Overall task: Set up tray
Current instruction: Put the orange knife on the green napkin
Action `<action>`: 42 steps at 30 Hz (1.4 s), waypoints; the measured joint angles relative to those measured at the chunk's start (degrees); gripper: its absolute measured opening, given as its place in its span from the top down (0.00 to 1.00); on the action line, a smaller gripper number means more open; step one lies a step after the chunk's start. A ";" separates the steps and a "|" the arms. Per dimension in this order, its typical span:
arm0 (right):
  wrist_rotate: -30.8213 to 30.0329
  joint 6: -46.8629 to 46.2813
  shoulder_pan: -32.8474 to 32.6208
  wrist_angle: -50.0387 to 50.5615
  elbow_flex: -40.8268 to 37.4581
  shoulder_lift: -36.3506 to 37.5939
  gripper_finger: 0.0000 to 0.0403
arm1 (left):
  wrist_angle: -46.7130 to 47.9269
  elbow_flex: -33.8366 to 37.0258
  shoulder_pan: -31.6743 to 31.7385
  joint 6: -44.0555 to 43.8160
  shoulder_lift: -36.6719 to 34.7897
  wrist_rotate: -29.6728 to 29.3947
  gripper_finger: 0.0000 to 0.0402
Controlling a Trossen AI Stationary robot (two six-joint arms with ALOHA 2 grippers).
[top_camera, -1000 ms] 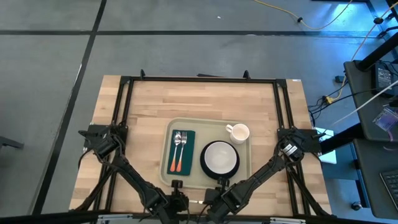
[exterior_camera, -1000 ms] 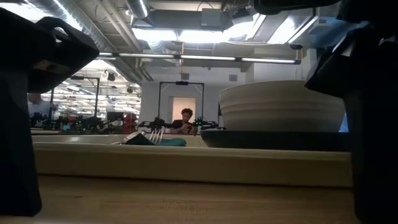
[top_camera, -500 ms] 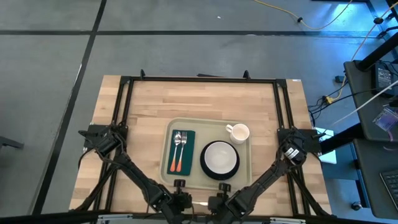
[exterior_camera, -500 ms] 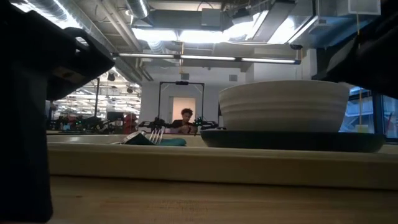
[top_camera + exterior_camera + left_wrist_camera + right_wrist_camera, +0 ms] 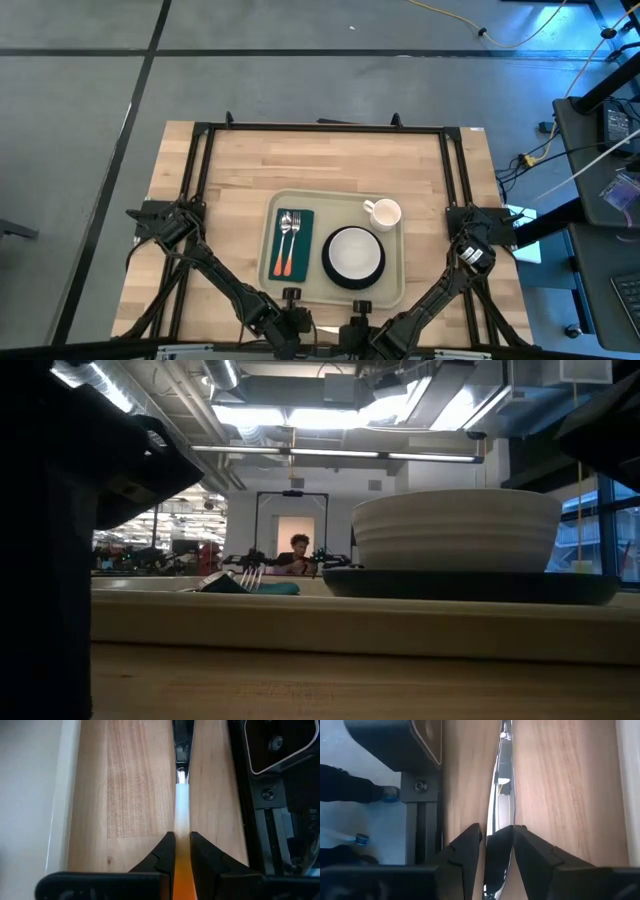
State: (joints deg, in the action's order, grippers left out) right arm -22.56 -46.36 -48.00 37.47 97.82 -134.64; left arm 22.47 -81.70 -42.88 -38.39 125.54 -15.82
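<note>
1. A pale wooden bench (image 5: 230,170) stands in the lower middle of the high view, with an open workshop hall behind it in the low view. The tray (image 5: 340,197) lies flat near the bench's middle. It already carries a green napkin (image 5: 303,250) with cutlery, a bowl (image 5: 352,252) on a dark plate, and a mug (image 5: 383,213).
2. Both arms reach to the near edge of the bench, just outside the tray's rim.
3. The left gripper (image 5: 182,837) is pinched almost closed on an orange-handled utensil (image 5: 182,870) that lies on the wood.
4. The right gripper (image 5: 497,830) straddles a shiny metal utensil (image 5: 501,780). I cannot tell whether it truly has hold of it.
5. The step in hand looks like lifting the last cutlery. Confirm each grip is firm and centred, raise straight up to clear the rim, and keep the two arms apart, as they are working close together.
</note>
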 joint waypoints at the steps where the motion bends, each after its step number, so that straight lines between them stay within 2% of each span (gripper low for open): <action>1: -0.28 0.09 -0.01 -0.01 0.00 -0.01 0.70 | -0.12 -0.01 0.13 0.02 -0.01 0.70 0.92; 10: 0.58 0.66 0.00 -0.52 -0.15 0.01 0.90 | -1.18 -0.05 2.00 1.27 -0.12 7.25 0.92; 17: 1.44 0.14 0.06 -1.23 -0.17 0.01 0.99 | -4.38 -0.05 3.46 3.28 -0.11 15.39 0.94; 23: 0.09 0.65 0.07 -1.24 0.45 -0.02 0.93 | -5.06 -0.05 3.66 3.87 -0.01 16.64 0.94; 31: -4.02 2.08 0.01 5.84 6.35 -0.80 0.83 | -4.93 -0.05 3.68 3.85 -0.01 15.95 1.00; 35: -5.30 4.91 0.20 6.19 7.10 -0.90 0.77 | -5.14 -0.05 3.68 3.82 -0.01 15.78 1.00; 42: -5.92 1.77 0.21 5.70 6.15 -0.78 0.59 | -5.20 -0.05 3.68 4.07 -0.01 15.57 1.00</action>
State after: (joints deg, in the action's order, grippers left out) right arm -28.48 -44.59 -47.79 43.17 103.97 -135.42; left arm 17.28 -81.76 -39.20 -34.32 125.54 -0.25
